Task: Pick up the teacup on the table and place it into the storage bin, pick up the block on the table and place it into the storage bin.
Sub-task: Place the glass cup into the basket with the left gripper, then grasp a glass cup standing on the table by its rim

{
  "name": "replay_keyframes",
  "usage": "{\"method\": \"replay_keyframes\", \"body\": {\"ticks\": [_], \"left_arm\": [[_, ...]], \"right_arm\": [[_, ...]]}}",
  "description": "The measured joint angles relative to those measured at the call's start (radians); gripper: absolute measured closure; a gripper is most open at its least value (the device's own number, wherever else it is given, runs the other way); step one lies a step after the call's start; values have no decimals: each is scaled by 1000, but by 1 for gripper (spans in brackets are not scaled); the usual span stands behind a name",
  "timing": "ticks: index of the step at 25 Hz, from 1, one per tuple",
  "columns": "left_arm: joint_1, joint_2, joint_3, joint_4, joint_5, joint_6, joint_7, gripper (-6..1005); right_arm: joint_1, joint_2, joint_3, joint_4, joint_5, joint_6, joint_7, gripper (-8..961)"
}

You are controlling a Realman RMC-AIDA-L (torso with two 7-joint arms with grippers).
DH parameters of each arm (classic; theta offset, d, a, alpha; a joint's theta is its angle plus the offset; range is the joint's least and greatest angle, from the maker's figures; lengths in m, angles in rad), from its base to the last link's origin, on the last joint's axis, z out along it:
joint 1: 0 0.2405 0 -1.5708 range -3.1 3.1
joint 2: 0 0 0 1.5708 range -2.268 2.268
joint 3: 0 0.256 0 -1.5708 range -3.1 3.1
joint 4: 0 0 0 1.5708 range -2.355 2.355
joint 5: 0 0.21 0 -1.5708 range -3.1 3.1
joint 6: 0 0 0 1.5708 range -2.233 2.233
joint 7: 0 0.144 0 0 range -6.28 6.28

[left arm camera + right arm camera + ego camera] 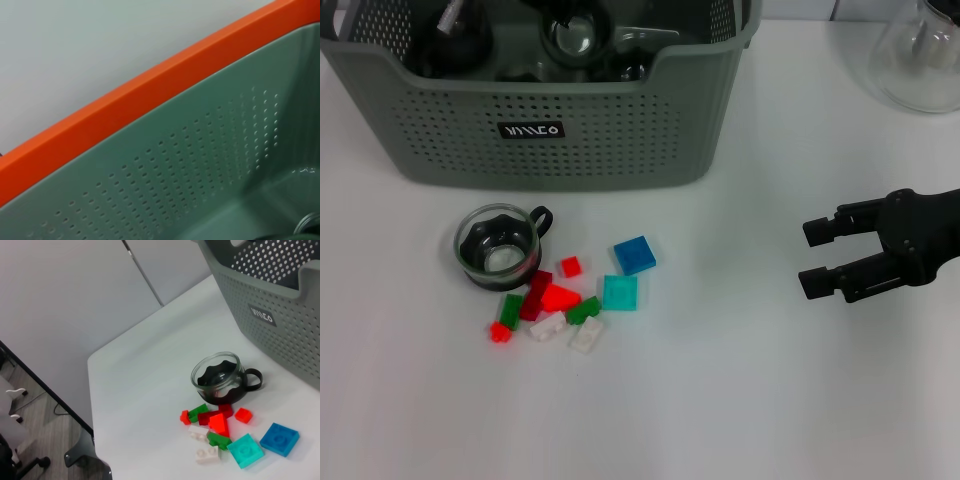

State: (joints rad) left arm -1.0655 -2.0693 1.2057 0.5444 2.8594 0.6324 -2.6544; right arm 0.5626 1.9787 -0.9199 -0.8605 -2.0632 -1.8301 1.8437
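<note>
- Head view: the storage bin stands at the far side of the white tabletop, its scooped front rim and black label facing the robot, with dark glassware inside. Just in front of it, towards the left, the teacup stands upright on the tabletop, clear glass with a black base and a black handle pointing right. Beside the teacup lies a loose cluster of building blocks: a blue block, a teal block, a small red block, a dark red block, an orange-red block, green and white pieces nearby. The right claw hovers at the right, well apart from the blocks, its two black fingers spread open and empty. A clear glass vessel sits at the far right corner
- Left wrist view: only the bin's perforated inner wall and an orange edge behind it; the left claw itself does not show
- Right wrist view: the teacup stands near the storage bin, with the blue block, the teal block and the red, green and white pieces close around it
</note>
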Motion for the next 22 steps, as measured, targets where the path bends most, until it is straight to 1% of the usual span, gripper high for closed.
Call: {"method": "replay_keyframes", "body": {"ticks": [3, 7, 10, 11, 15, 16, 17, 18, 19, 22], "left_arm": [[0, 0, 0, 1, 0, 3, 0, 913], [3, 5, -7, 11, 0, 9, -6, 820], [20, 7, -11, 73, -1, 51, -9, 750], [32, 7, -12, 111, -1, 72, -9, 727], [91, 2, -20, 304, -1, 180, -11, 549], [108, -1, -27, 377, -1, 231, -11, 504], [117, -3, -35, 427, -2, 270, -11, 474], [133, -6, -52, 499, -3, 326, -11, 444], [141, -9, -63, 541, -4, 364, -10, 414], [189, -30, -120, 712, -37, 506, 19, 325]], "right_arm": [[-1, 0, 1, 0, 0, 0, -5, 25], [-1, 0, 1, 0, 0, 0, -6, 26], [-1, 0, 1, 0, 0, 0, -7, 26], [-1, 0, 1, 0, 0, 0, -8, 26], [-2, 0, 1, 0, 0, -2, -9, 26], [-2, 0, 1, 0, 0, -2, -9, 25], [-3, -1, 1, 0, 0, -3, -9, 25], [-3, -2, 1, 0, 0, -3, -9, 25], [-4, -3, 1, 0, 0, -3, -10, 25], [-6, -4, 1, 0, 0, -4, -16, 26]]}}
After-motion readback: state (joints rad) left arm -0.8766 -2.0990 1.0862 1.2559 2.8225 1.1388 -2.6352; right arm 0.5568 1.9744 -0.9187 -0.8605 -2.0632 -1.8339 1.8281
